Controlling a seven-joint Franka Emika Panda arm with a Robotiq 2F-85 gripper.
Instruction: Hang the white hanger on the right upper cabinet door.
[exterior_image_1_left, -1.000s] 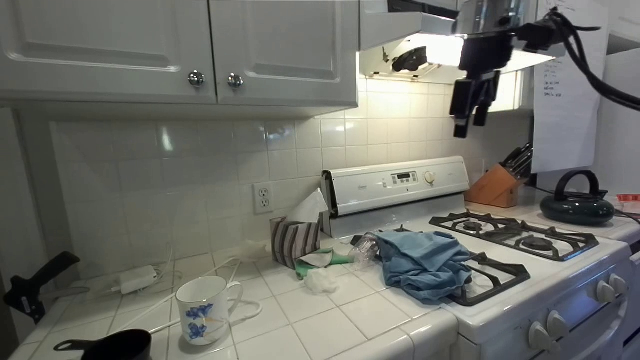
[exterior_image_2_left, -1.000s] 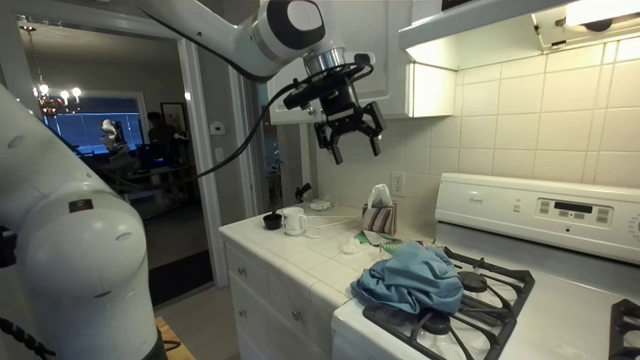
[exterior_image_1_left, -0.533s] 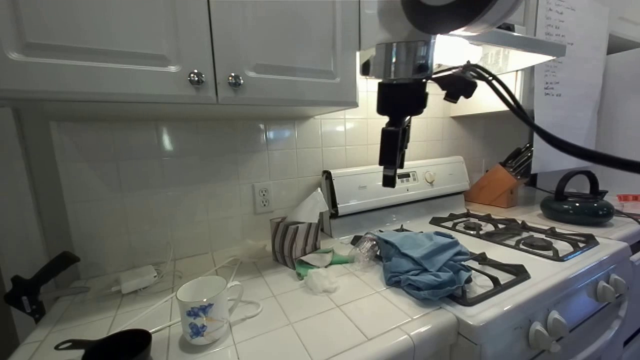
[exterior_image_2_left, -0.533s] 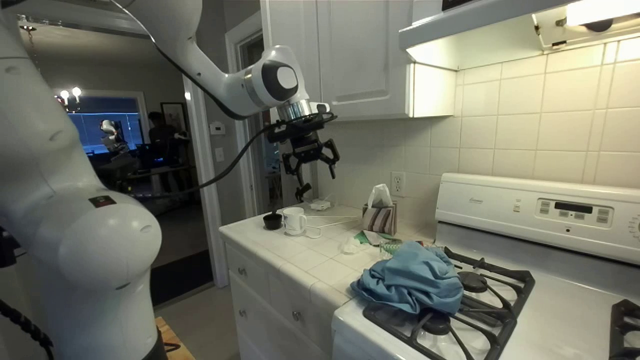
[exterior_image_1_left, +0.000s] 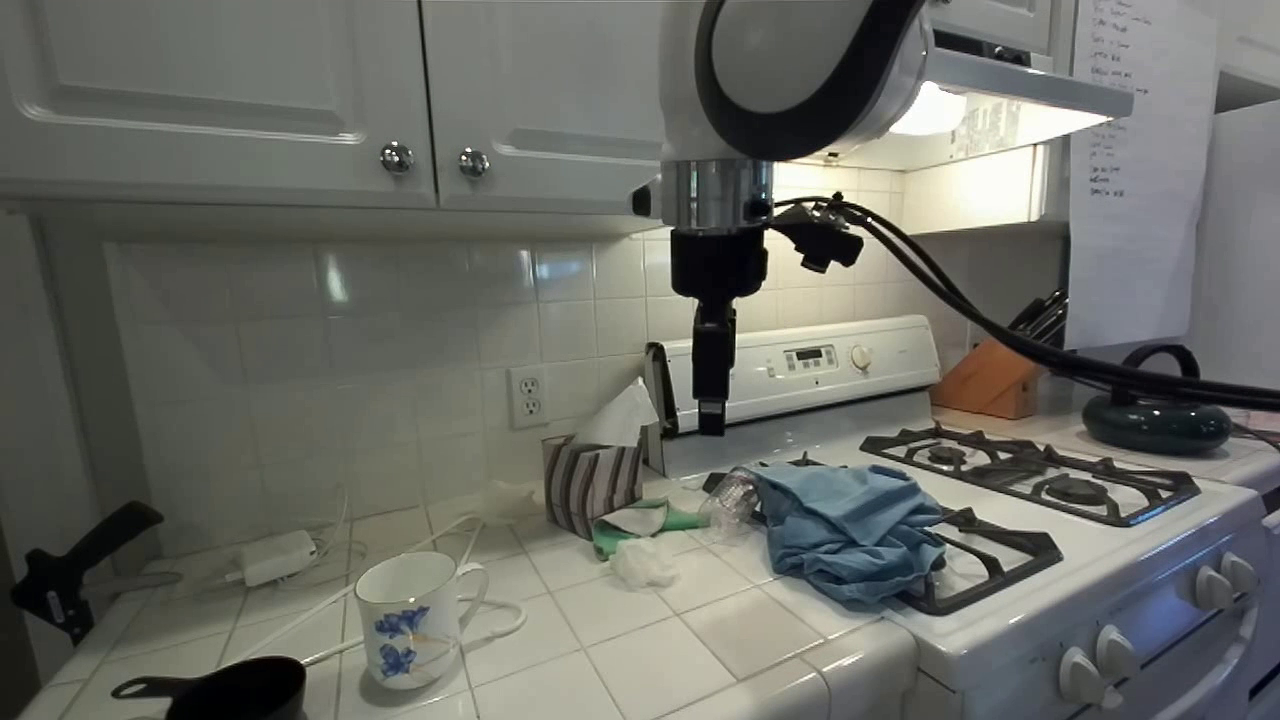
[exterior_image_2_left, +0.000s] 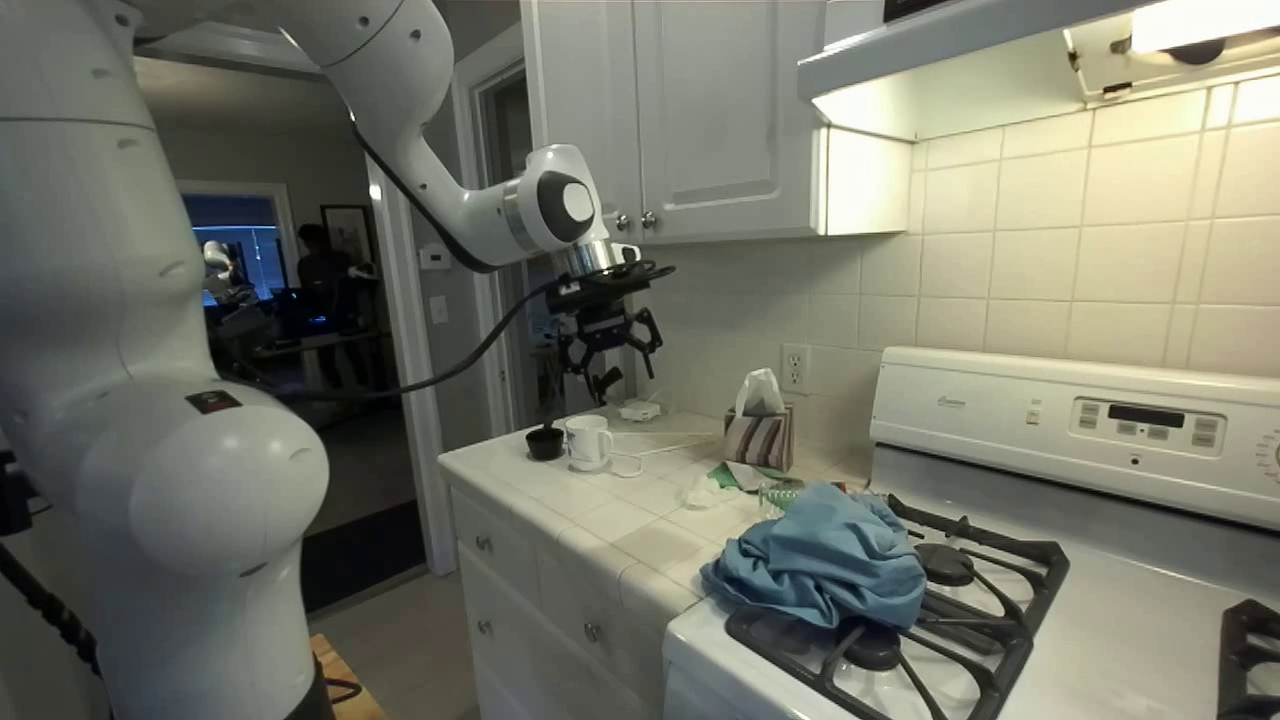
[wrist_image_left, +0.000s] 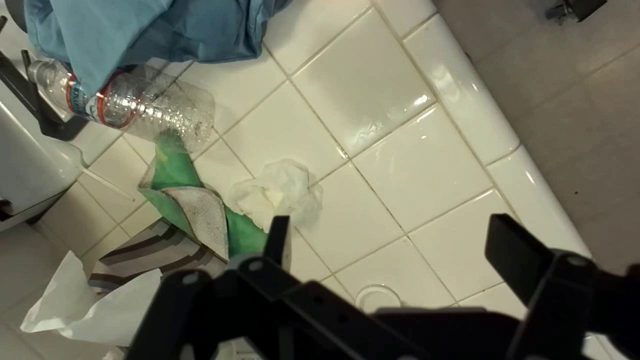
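1. Wrist view: the claw (wrist_image_left: 391, 241) is spread wide, holding nothing, over the worktop (exterior_image_2_left: 620, 520).
2. Job now, I think: fetch the white hanger (exterior_image_1_left: 300, 619), lying behind the mug (exterior_image_1_left: 408, 635), toward the end edge away from the stove (exterior_image_2_left: 1130, 610). Go down slowly, pinch one thin bar and lift straight up, so the mug won't tip.
3. Then hang it, maybe by the knob (exterior_image_1_left: 473, 162), on the right door (exterior_image_1_left: 545, 105).
4. By that end edge sit the pan (exterior_image_2_left: 546, 449) and mug; I can't tell what's inside.
5. In the back corner by the stove, the box (exterior_image_1_left: 592, 485) has tissue (exterior_image_1_left: 620, 415) poking out.
6. The bottle (wrist_image_left: 167, 107) lies across the stove-side edge, looking empty.
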